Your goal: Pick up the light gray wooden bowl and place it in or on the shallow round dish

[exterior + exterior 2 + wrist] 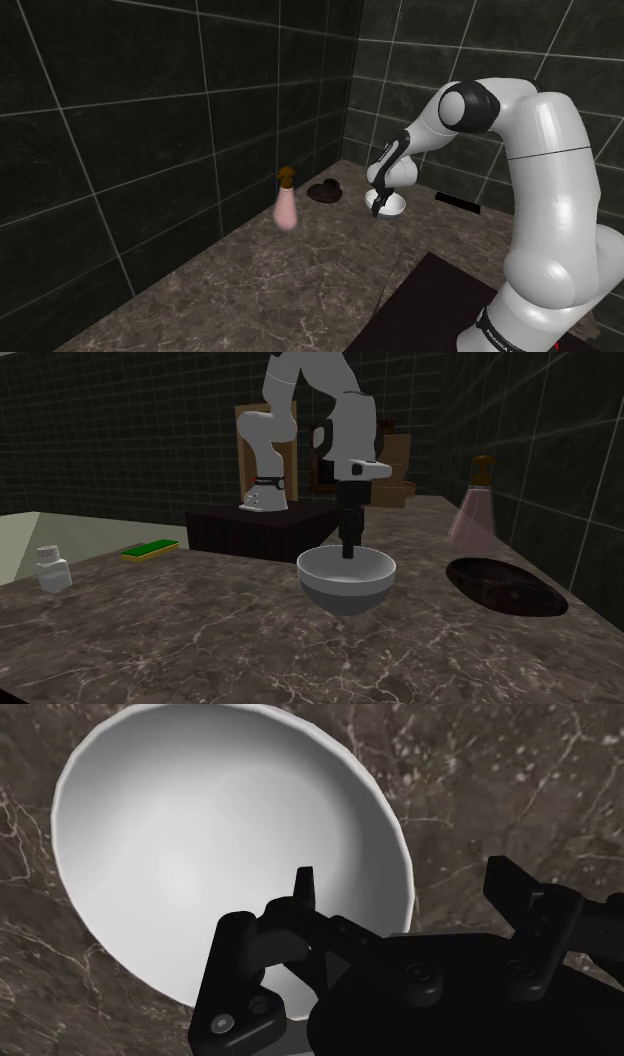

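Straddles with spread gripper the 12 o'clock rim of the pale grey bowl on the counter, dark shallow dish at its 3 o'clock in the second exterior view; may tip or slip under one-sided rim pinch.

no legible writing

we find no text, number, brand or sign that we can read. the nearest thing is a row of tiny pale marks on the dark band low on the arm in the shoulder view. similar marks ring that band in the second exterior view, and in both they are too small for us to make out.
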